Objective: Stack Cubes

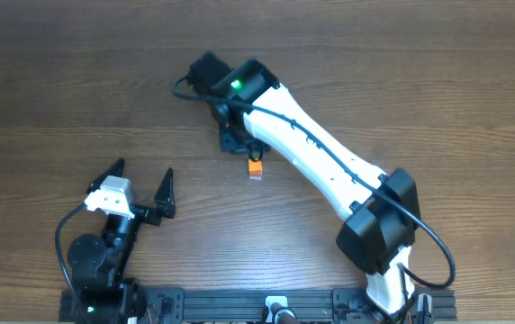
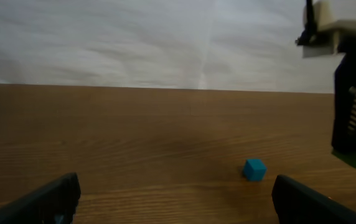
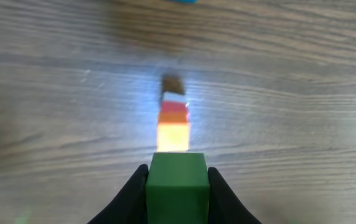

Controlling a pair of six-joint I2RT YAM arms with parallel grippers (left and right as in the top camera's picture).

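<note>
Green block point(image 3: 177, 177) was held tight in right gripper point(image 3: 178, 182), just by small stack point(image 3: 173, 124), likely for putting on top. Left gripper point(image 1: 143, 184) was held wide, empty, out of way. Blue block point(image 2: 254, 169) was seen alone on table point(image 2: 134, 137).

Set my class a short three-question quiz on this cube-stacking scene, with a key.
1. True or false: the left gripper is shut on a cube.
2. Which cube does the right gripper hold? A blue, B green, C red.
3. Fill in: the cube lying alone on the table, away from the stack, is ____.
Key: 1 false, it is open and empty; 2 B, the green cube; 3 blue, the blue cube.
</note>
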